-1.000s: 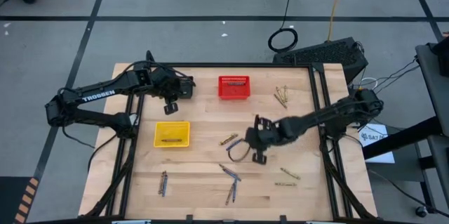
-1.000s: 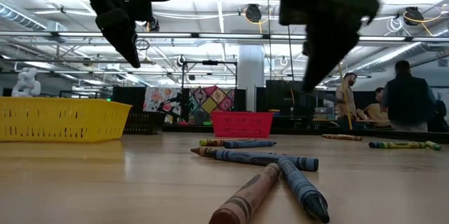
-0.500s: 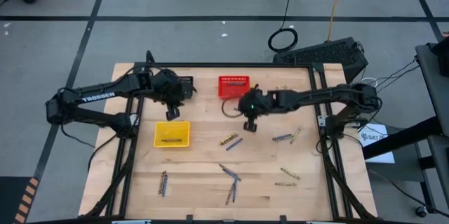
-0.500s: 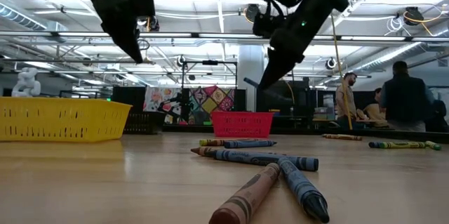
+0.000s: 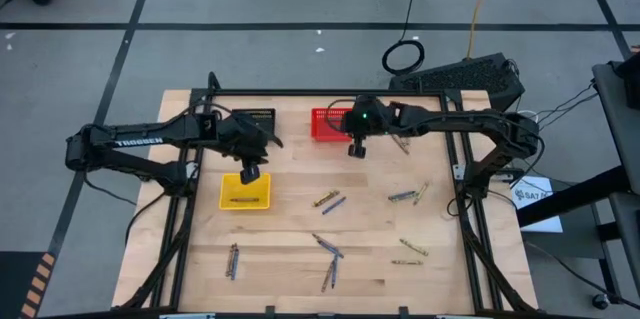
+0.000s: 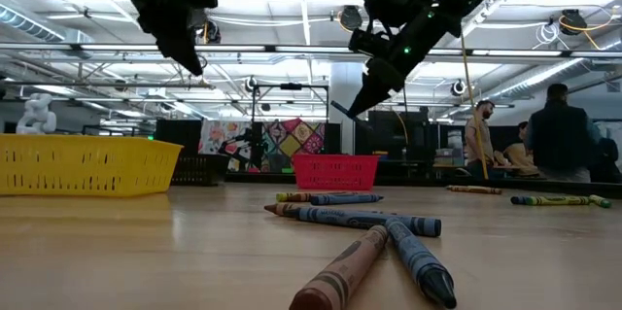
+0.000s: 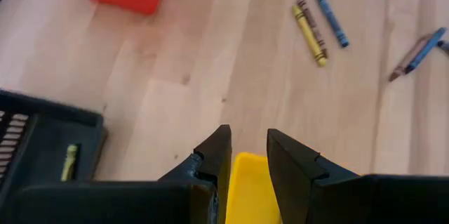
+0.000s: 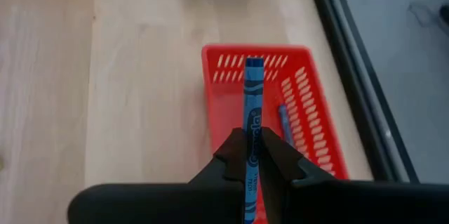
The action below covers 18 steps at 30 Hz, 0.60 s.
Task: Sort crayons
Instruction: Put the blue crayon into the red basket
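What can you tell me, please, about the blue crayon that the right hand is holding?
The blue crayon is a thin stick in a blue paper wrapper with dark printing on it. The right hand is shut on its lower part, one finger pressing each side, and the rest sticks out ahead of the fingers. It is held in the air over the red basket, touching nothing else. Another blue crayon already lies inside that basket. In the high view the hand hangs at the basket's right edge.

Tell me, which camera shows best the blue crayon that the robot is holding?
The right wrist view: the blue crayon fills it, clamped in the right gripper over the red basket. From above, the arm hides it. The low view shows a dark sliver.
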{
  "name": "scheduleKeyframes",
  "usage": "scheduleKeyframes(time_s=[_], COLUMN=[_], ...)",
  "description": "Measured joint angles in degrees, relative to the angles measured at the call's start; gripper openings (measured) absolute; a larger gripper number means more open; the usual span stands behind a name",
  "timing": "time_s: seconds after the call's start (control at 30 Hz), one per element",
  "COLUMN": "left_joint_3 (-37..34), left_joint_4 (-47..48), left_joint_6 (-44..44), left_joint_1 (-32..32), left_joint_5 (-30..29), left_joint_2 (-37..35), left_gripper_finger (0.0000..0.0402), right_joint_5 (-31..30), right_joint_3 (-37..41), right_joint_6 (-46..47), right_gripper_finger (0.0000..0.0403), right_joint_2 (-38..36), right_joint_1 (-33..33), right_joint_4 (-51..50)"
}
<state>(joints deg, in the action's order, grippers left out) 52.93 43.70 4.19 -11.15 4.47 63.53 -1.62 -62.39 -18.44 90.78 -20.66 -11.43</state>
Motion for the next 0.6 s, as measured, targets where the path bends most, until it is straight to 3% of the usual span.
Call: scheduleKeyframes(time_s=[0.13,0.3,0.6], left_joint_3=[0.00,0.01,0.02], left_joint_4=[-2.28,-4.81,-5.74], left_joint_6=[0.06,1.78,2.99], left_joint_1=[2.30,4.70,6.94], left_joint_5=[-0.02,-0.07,-0.17], left_joint_2=[0.00,0.00,0.00], left_gripper_finger=[0.0092,0.0092,0.0092], right_joint_5=[0.64,6.23,6.22], right_joint_3=[0.00,-0.04,-0.04], right_joint_6=[-3.10,-5.21,-8.99], right_gripper_finger=[0.0000,0.0000,0.0000], right_joint_2=[0.03,2.54,8.00], right_joint_1=[-2.21,-4.69,-6.26], right_joint_4=[1.99,2.49,3.49])
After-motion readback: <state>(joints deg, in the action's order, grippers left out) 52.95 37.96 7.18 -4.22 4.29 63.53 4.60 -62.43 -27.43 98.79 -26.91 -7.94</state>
